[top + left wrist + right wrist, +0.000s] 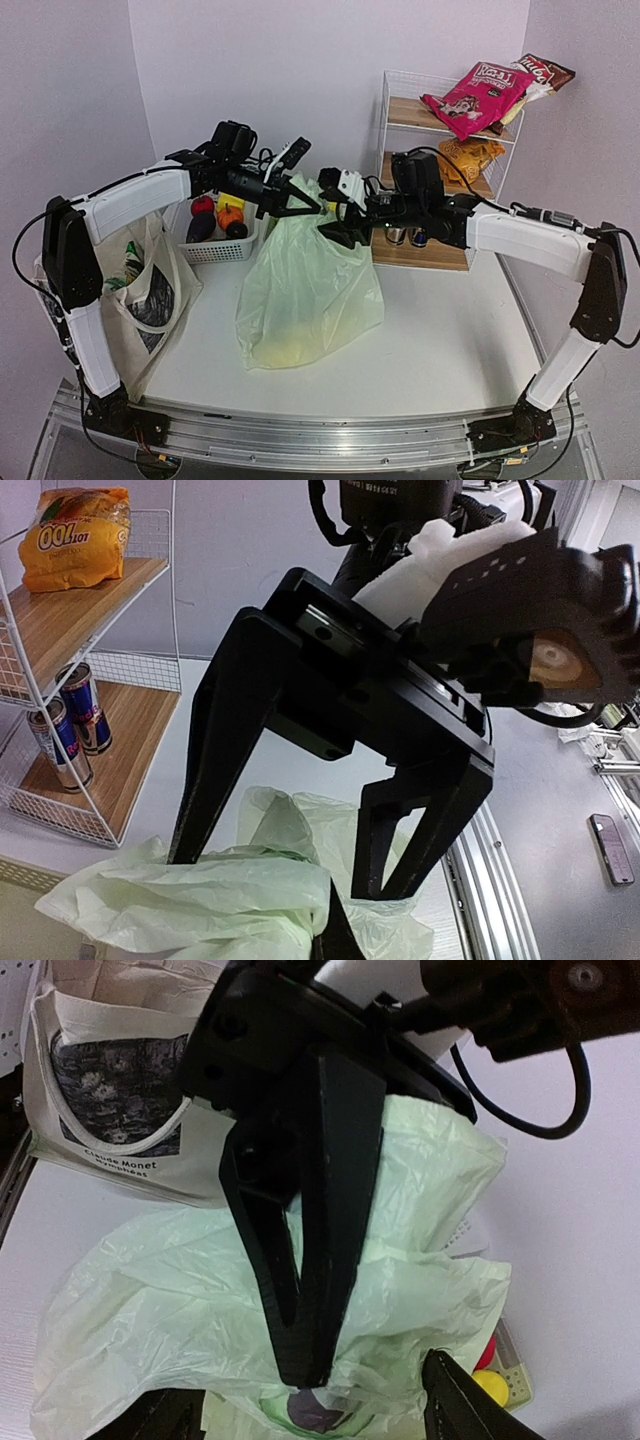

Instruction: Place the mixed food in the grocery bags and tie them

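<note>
The pale-green plastic grocery bag (305,290) stands mid-table with something yellow showing through its base. My left gripper (308,207) is shut on the bag's gathered top, its fingers (312,1290) pinching the plastic (150,1290) in the right wrist view. My right gripper (335,232) is open at that same bunch; its fingers (215,750) straddle the plastic (190,905) without closing. The cream canvas tote (150,290) slumps at the left table edge. Pink (475,95) and orange (470,155) snack packets and drink cans (70,730) sit on the shelf.
A white wire shelf rack (385,130) stands at the back right. Behind the bag, a white plastic basket (215,250) holds dark, red and yellow items. My two arms meet over the middle of the table.
</note>
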`<action>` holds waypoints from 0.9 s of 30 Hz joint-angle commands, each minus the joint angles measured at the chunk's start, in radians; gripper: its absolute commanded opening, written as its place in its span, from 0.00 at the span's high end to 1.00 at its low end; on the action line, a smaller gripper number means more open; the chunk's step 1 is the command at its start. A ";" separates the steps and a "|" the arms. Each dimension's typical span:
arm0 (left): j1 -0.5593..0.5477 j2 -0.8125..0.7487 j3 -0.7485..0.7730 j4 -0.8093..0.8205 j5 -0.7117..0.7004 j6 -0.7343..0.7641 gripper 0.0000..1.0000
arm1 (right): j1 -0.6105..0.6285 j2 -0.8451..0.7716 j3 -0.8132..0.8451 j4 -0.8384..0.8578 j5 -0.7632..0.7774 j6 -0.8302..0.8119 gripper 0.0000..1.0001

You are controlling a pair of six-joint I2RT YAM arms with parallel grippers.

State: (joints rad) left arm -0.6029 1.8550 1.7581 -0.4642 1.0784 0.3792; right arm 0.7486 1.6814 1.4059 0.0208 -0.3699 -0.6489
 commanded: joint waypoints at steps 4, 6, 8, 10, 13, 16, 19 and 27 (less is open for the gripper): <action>0.004 0.034 0.074 -0.012 0.028 0.029 1.00 | 0.003 0.048 0.098 0.025 -0.103 0.059 0.31; 0.004 0.043 0.096 -0.022 0.046 0.032 1.00 | 0.003 0.081 0.109 0.020 -0.117 0.084 0.32; 0.005 0.053 0.116 -0.047 0.064 0.048 1.00 | 0.003 0.104 0.114 0.020 -0.122 0.108 0.34; 0.007 0.054 0.122 -0.071 0.083 0.064 1.00 | 0.003 0.118 0.115 0.022 -0.121 0.122 0.41; 0.010 0.049 0.117 -0.090 0.095 0.087 1.00 | 0.003 0.124 0.117 0.022 -0.115 0.140 0.59; 0.017 0.053 0.119 -0.107 0.095 0.092 1.00 | 0.003 0.112 0.112 0.027 -0.107 0.182 0.77; 0.028 0.056 0.130 -0.140 0.103 0.111 1.00 | 0.003 0.090 0.092 0.028 -0.095 0.207 0.96; 0.051 0.052 0.185 -0.198 -0.027 0.201 0.76 | 0.058 0.004 0.038 -0.006 0.177 0.337 1.00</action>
State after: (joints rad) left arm -0.5772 1.9182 1.8888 -0.6509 1.1490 0.5269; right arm 0.7615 1.7773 1.4651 0.0385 -0.3919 -0.3930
